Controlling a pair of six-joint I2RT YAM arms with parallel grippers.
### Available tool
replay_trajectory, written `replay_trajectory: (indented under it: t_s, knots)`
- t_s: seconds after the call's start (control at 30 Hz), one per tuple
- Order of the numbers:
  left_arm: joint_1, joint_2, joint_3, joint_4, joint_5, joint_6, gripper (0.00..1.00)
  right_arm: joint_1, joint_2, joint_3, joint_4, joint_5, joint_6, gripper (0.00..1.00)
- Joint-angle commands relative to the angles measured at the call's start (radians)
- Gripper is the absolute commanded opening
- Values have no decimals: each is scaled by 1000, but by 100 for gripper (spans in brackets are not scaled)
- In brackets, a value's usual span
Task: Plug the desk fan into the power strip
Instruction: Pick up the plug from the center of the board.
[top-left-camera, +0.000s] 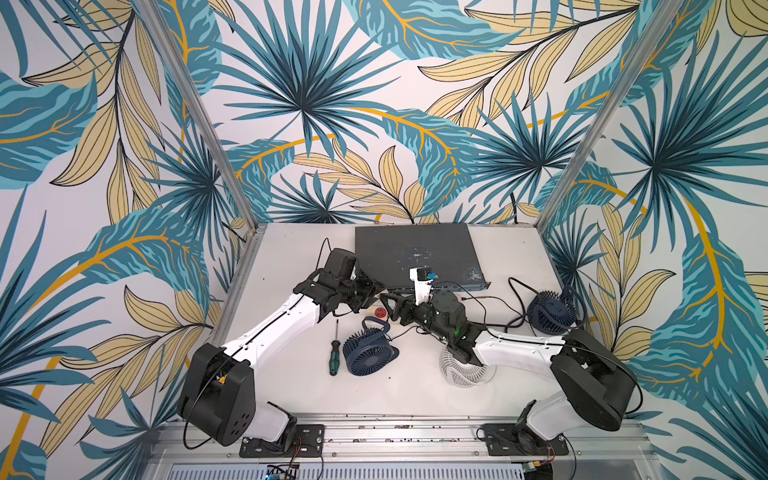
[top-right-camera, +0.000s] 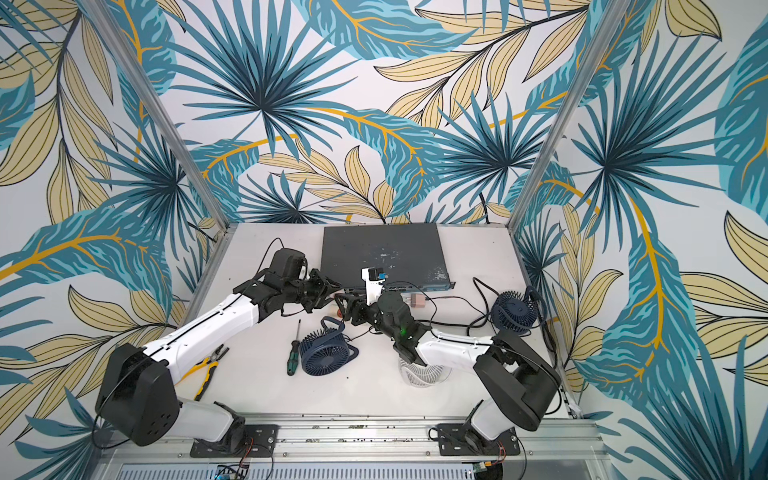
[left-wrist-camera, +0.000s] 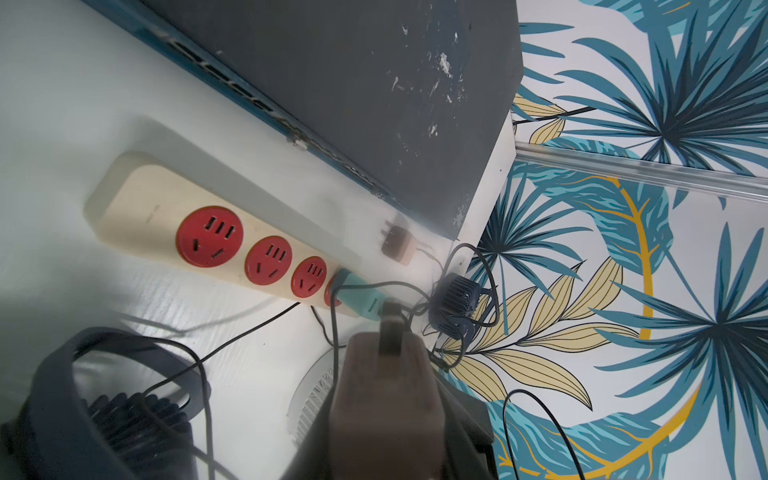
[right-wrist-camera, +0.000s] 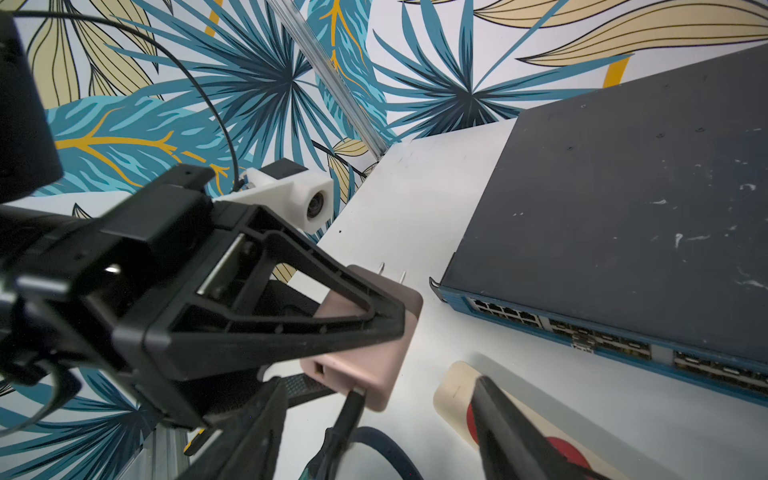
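White surface, midway between its side edges: power strip (left-wrist-camera: 137, 195), sockets up, just in front of grey network switch (left-wrist-camera: 374, 83). Light, likely to slide under a push, so brace its body.

Plug adapter (right-wrist-camera: 357, 361), presumably the fan's: small, rigid, smooth. Clamped by its flat sides in left gripper (top-left-camera: 376, 296) jaws, prongs free.

Right gripper (top-left-camera: 388, 308): jaws spread, holding nothing, over the strip's end.

Dark-blue desk fan (top-left-camera: 368, 353) and screwdriver (top-left-camera: 334, 357) lie toward the front edge.

- Power strip (left-wrist-camera: 141, 195): matt cream plastic; its sockets (left-wrist-camera: 209, 236) smooth red plastic.
- Network switch (left-wrist-camera: 353, 83): dark grey painted metal, scuffed and chipped.
- Plug adapter (right-wrist-camera: 361, 365): smooth matt pink plastic.
- Table (left-wrist-camera: 62, 104): smooth white.
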Motion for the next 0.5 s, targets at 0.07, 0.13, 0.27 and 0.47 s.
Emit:
replay_trajectory:
  t_s: [0.07, 0.13, 0.27, 0.47]
  knots:
    - [-5, -36, -17, 37, 15, -21, 22, 8, 36, 54, 14, 31, 6, 70]
    - [-5, -41, -18, 37, 16, -24, 22, 8, 50, 74, 3, 28, 5, 69]
    - [-4, -45, -21, 42, 15, -29, 22, 12, 82, 104, -1, 13, 13, 67]
    - [-6, -43, -24, 52, 27, -43, 22, 19, 111, 118, -1, 25, 23, 61]
